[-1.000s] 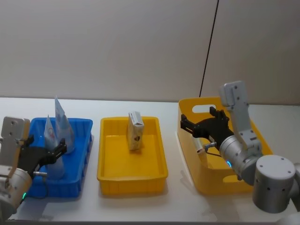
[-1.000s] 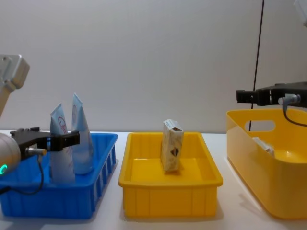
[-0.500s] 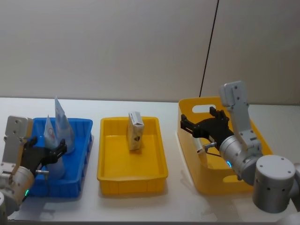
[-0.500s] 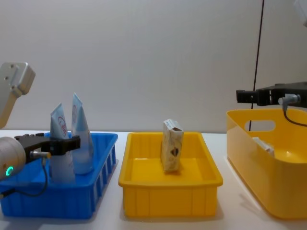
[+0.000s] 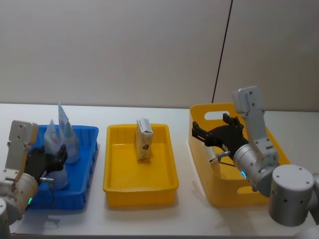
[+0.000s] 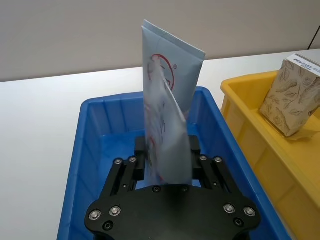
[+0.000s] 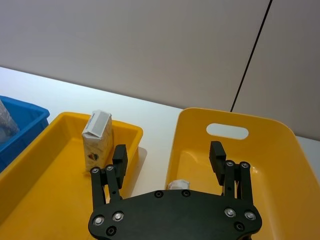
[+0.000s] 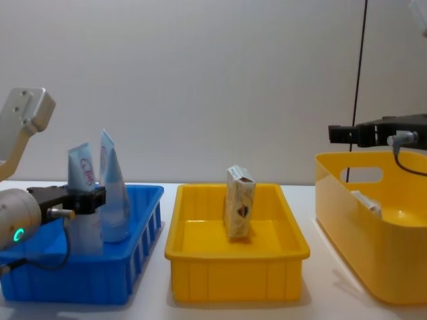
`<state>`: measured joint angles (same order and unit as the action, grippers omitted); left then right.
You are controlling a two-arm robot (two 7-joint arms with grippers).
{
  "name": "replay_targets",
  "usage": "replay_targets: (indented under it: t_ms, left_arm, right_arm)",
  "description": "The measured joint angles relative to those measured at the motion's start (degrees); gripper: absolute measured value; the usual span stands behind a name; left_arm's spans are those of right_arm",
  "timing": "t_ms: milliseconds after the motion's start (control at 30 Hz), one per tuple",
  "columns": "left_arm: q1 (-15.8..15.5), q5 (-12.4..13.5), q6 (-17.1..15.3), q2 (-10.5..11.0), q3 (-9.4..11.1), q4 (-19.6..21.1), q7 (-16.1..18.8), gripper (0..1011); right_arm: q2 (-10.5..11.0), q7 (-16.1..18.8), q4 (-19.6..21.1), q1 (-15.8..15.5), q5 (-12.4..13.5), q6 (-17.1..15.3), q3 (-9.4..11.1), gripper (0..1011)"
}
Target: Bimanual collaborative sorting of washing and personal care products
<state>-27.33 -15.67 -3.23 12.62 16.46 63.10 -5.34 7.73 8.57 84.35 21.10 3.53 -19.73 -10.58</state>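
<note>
Left gripper (image 8: 83,198) clamps the white tube (image 8: 81,170), long axis upright, inside the blue crate (image 8: 100,273); right gripper (image 7: 168,150), fingers wide, hangs well apart from that crate.

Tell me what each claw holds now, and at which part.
The left claw grips the white tube with red print around mid-body, upright in the blue crate. The right claw is open and empty over the yellow bin.

Head view looks down, chest view seemingly level; both share the yellow tray (image 5: 139,196).
</note>
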Motion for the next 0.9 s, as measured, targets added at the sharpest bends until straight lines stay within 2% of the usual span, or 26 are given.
replay_targets:
  t_ms: [167, 400, 633, 900]
  left_arm:
    - [-0.35, 0.13, 0.57, 0.08, 0.02, -0.50, -1.08, 336]
    - [-0.14, 0.38, 0.76, 0.58, -0.15, 0.50, -2.15, 290]
    - [1.23, 0.69, 0.53, 1.50, -0.77, 4.25, -2.38, 245]
    - [4.23, 0.90, -0.61, 2.98, -2.08, 11.76, -2.16, 220]
  right_arm:
    - [0.00, 0.00, 0.00, 0.00, 0.00, 0.00, 0.00, 1004]
    - [0.00, 0.00, 0.00, 0.00, 0.00, 0.00, 0.00, 1004]
    - [0.00, 0.00, 0.00, 0.00, 0.00, 0.00, 0.00, 1004]
    - [0.00, 0.00, 0.00, 0.00, 0.00, 0.00, 0.00, 1004]
